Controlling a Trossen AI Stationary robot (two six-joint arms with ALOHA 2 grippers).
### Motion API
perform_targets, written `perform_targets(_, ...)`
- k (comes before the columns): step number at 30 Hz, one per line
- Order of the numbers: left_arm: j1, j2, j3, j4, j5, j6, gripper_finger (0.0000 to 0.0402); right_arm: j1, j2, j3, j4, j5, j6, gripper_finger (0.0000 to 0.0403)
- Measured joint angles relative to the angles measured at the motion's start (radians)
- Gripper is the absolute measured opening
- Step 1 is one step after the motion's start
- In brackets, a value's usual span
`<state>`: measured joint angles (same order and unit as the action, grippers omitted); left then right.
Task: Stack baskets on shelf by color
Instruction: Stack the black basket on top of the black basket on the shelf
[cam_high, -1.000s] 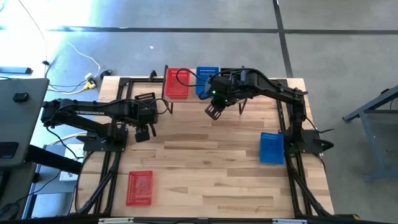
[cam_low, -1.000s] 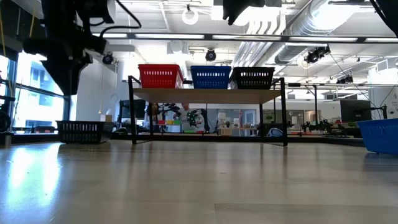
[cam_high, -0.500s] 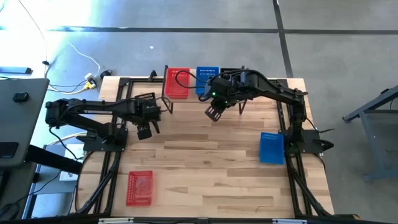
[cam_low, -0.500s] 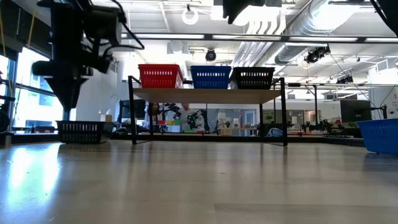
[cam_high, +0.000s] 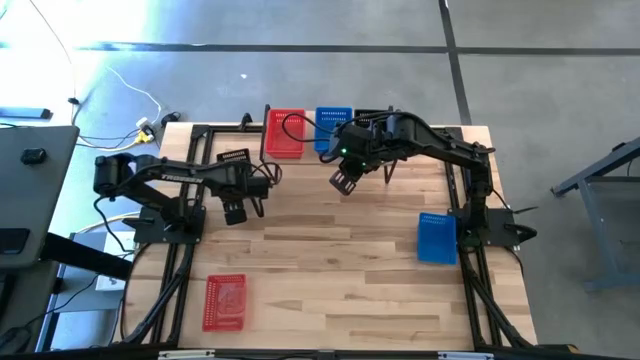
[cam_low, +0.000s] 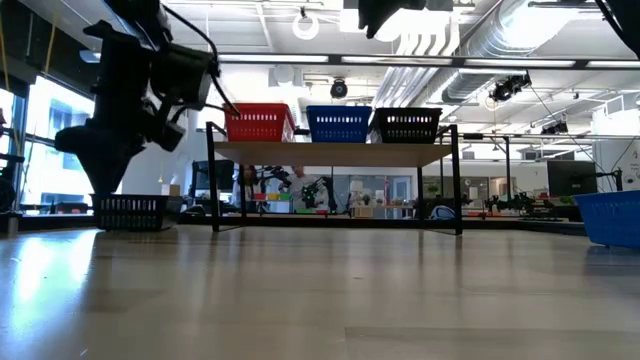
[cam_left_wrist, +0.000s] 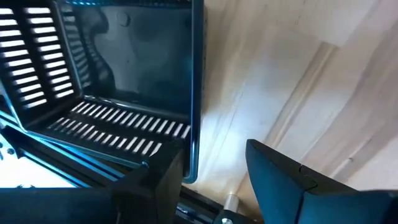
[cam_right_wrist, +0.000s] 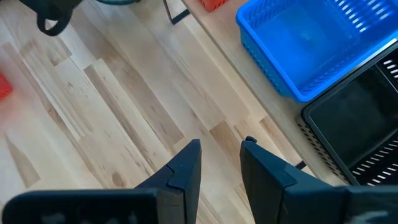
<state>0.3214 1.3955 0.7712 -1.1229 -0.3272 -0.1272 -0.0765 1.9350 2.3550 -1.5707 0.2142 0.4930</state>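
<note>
My left gripper (cam_high: 235, 208) (cam_left_wrist: 214, 171) hangs open just on the near side of a black basket (cam_high: 235, 160) (cam_left_wrist: 124, 62) (cam_low: 130, 210) that stands on the table left of the shelf; the basket's near corner shows close beside one finger. The shelf (cam_high: 330, 150) (cam_low: 335, 153) carries a red basket (cam_low: 258, 122), a blue basket (cam_low: 339, 123) and a black basket (cam_low: 407, 124) side by side. My right gripper (cam_high: 345, 181) (cam_right_wrist: 221, 158) hovers open before the shelf, above bare table.
A blue basket (cam_high: 436, 237) (cam_low: 610, 215) rests near the table's right edge, and a red basket (cam_high: 224, 301) lies at the near left. Black frame rails (cam_high: 180, 270) run along both sides. Bare wood (cam_high: 330, 270) spreads across the table's middle.
My left arm has swung in from the left, carrying its gripper a little toward the right and far side, closer to the black basket, and tipping it. My right arm has kept still. No basket has moved.
</note>
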Motion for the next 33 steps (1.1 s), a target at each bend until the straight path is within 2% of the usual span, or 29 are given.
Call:
perform_targets(15, 0.0, 0.107, 0.0, 0.025, -0.036, 0.0, 0.0158, 0.0, 0.0, 0.0, 0.0, -0.002, 0.005, 0.0099)
perform_targets(19, 0.0, 0.107, 0.0, 0.025, -0.037, 0.0, 0.0124, 0.0, 0.0, 0.0, 0.0, -0.004, 0.008, 0.0099)
perform_targets(27, -0.002, 0.107, 0.0, 0.025, -0.044, 0.0, 0.0019, 0.0, 0.0, 0.0, 0.0, -0.005, 0.008, 0.0099)
perform_targets(29, -0.007, 0.107, 0.0, 0.024, -0.045, -0.001, 0.0008, 0.0, 0.0, 0.0, 0.0, -0.005, 0.008, 0.0099)
perform_targets(33, -0.035, 0.107, 0.0, 0.022, -0.045, -0.001, 0.0014, 0.0, 0.0, 0.0, 0.0, -0.005, 0.008, 0.0099)
